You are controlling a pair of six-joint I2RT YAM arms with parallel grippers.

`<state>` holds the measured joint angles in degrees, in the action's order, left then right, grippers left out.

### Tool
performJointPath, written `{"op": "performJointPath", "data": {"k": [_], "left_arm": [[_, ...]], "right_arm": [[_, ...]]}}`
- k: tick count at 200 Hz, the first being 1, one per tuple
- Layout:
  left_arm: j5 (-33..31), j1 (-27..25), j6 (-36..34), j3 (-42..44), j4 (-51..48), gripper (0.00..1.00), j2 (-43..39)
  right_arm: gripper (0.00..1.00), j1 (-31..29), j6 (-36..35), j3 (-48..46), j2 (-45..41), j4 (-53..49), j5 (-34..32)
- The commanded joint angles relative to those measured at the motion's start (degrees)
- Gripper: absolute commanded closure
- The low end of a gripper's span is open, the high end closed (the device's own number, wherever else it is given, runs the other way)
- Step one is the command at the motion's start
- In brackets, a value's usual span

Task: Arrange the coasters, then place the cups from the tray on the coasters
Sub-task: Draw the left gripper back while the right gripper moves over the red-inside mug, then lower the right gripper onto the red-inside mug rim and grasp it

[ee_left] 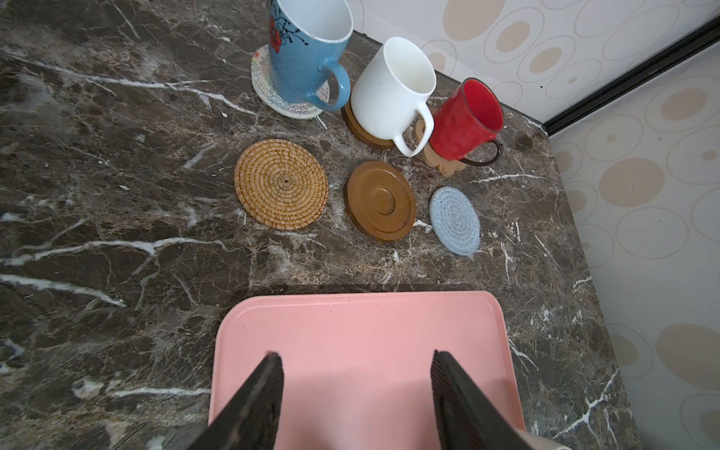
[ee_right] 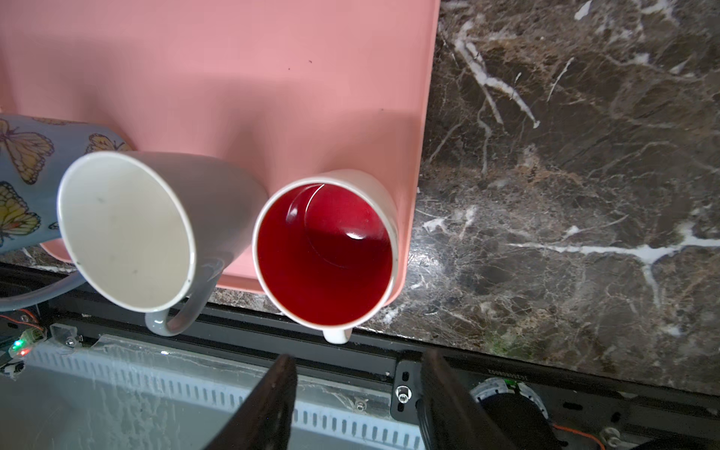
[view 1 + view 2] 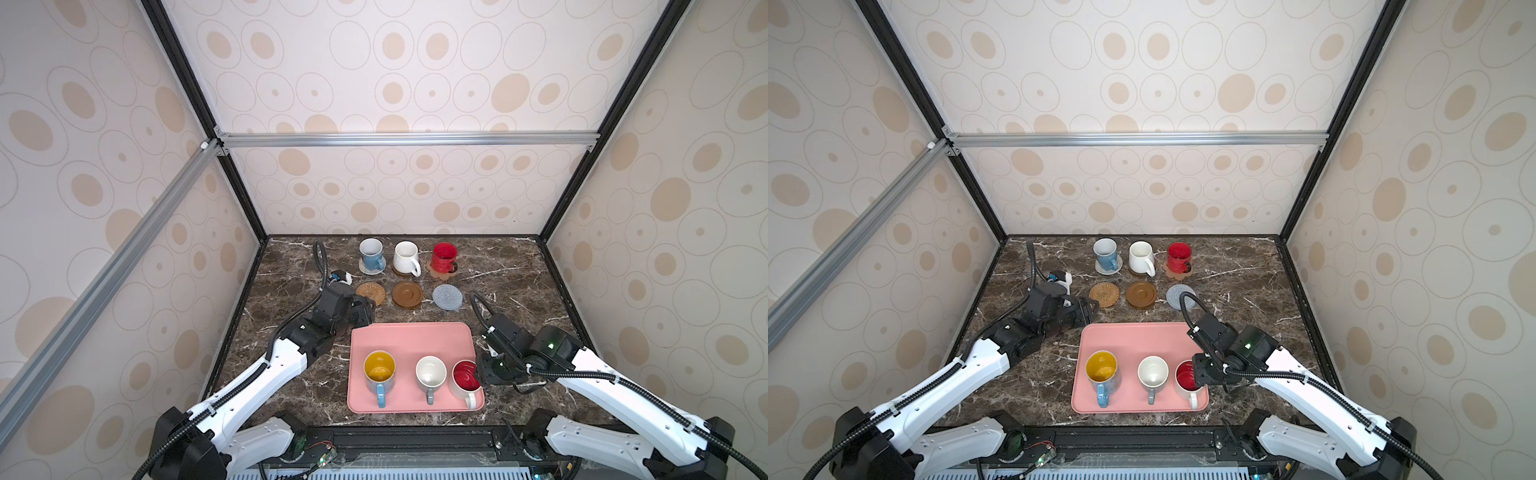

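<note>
Take the large flat pink rectangular tray [image 3: 411,336] as the dial on the dark marble surface [image 3: 519,282], with 12 at the far wall. The left claw [image 1: 356,358] hangs over the tray's 10 o'clock corner, fingers spread and empty.

At 12 o'clock lie 2 rows of 3 coasters. The far row is filled, probably so no arm must reach over standing cups:
- blue mug with white inside [image 3: 371,253] on the grey-white woven round coaster [image 1: 260,82]
- plain white mug [image 3: 406,257] on a brown disc coaster [image 1: 356,128]
- all-red mug [image 3: 444,257] on the brown paw-shaped coaster [image 1: 442,163]

The near row is bare: tan rattan round coaster [image 3: 370,293], second brown disc coaster [image 3: 407,294], pale blue-grey round coaster [image 3: 447,296].

Along the tray's 6 o'clock edge stand 3 mugs: blue mug with yellow inside [image 3: 379,371], grey mug with white inside [image 3: 431,372], white mug with red inside [image 2: 325,249]. The right claw [image 2: 356,360] sits at 4 o'clock, just beside that last mug. It is spread and grips nothing, and is likely lining up on the rim.
</note>
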<state>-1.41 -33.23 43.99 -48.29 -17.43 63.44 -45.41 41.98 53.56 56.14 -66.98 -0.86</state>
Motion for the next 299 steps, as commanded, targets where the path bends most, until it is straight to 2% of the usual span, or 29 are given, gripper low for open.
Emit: {"op": "performJointPath", "data": {"k": [1, 86, 165, 214, 259, 299], "left_arm": [[-0.8, -0.2, 0.8, -0.1, 0.9, 0.38, 0.3], [-2.3, 0.3, 1.2, 0.5, 0.8, 0.35, -0.1], [-2.8, 2.2, 1.3, 2.6, -1.5, 0.34, -3.7], [-2.7, 2.7, 0.7, 3.0, -3.6, 0.34, -5.2], [-2.7, 2.9, 0.8, 3.6, -3.8, 0.34, -6.1], [-2.5, 3.0, 0.8, 3.8, -3.8, 0.34, -6.2]], "right_arm": [[0.45, -1.4, 2.7, -0.6, 0.2, -1.0, -0.9], [0.45, -8.2, 6.9, 2.0, 2.2, 1.7, -1.9], [0.44, -18.5, 8.5, 9.7, 11.5, 5.6, -4.9], [0.44, -19.7, 9.6, 9.8, 13.8, 5.0, -5.2], [0.44, -20.1, 13.3, 7.2, 10.3, -1.9, -9.3], [0.44, -20.1, 15.7, 2.3, 7.3, -3.3, -8.4]]}}
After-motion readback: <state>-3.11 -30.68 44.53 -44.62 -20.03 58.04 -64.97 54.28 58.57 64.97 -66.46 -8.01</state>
